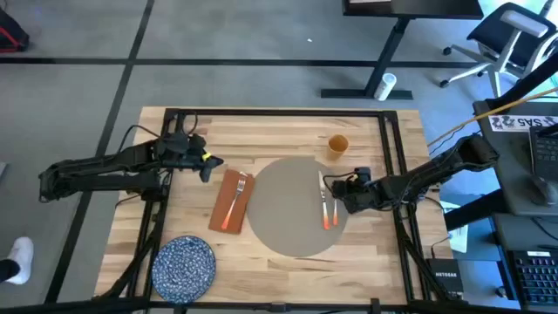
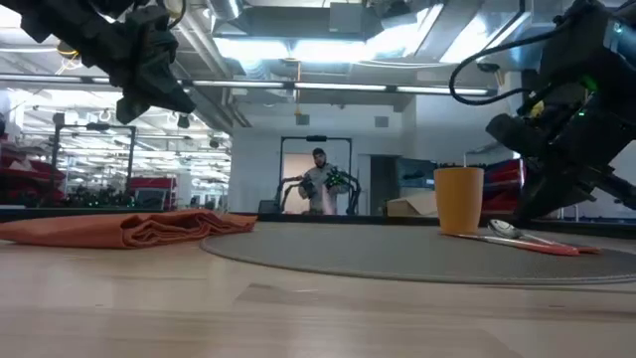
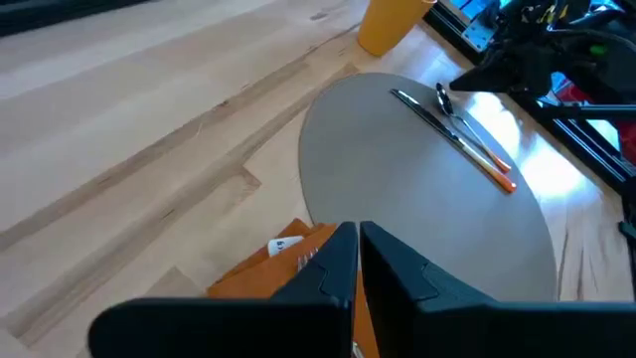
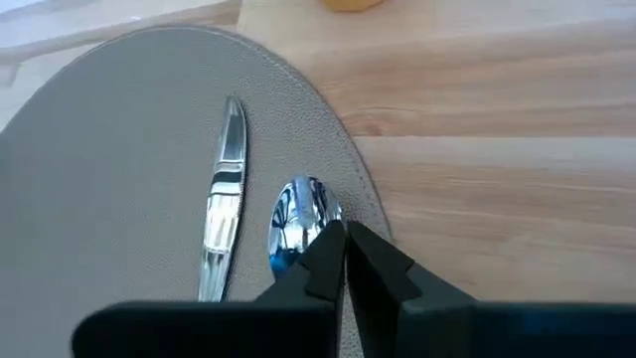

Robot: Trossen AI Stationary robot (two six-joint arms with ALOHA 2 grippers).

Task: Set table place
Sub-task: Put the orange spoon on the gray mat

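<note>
The round grey-beige place (image 1: 288,214) lies in the middle of the plank table (image 1: 384,253). A knife (image 4: 224,199) and a spoon (image 4: 298,214) with orange handles lie side by side on the place's right part. My right gripper (image 4: 343,237) is shut, with its tips over the spoon's bowl. My left gripper (image 1: 207,166) is shut and hangs in the air over the far end of a rust-red napkin (image 1: 231,201). A fork (image 1: 237,196) lies on that napkin, left of the place. My right gripper comes at the spoon from the table's right side, slanting down. Its shut tips stand at the spoon's bowl (image 4: 293,224), by the bowl's right edge. I cannot tell whether they touch it. The spoon lies flat on the place.
An orange cup (image 1: 337,146) stands on the table just beyond the place's far right rim. A blue speckled plate (image 1: 185,264) sits near the table's front left corner. Black frame rails (image 1: 279,113) edge the table. A person (image 2: 320,184) stands far off in the room.
</note>
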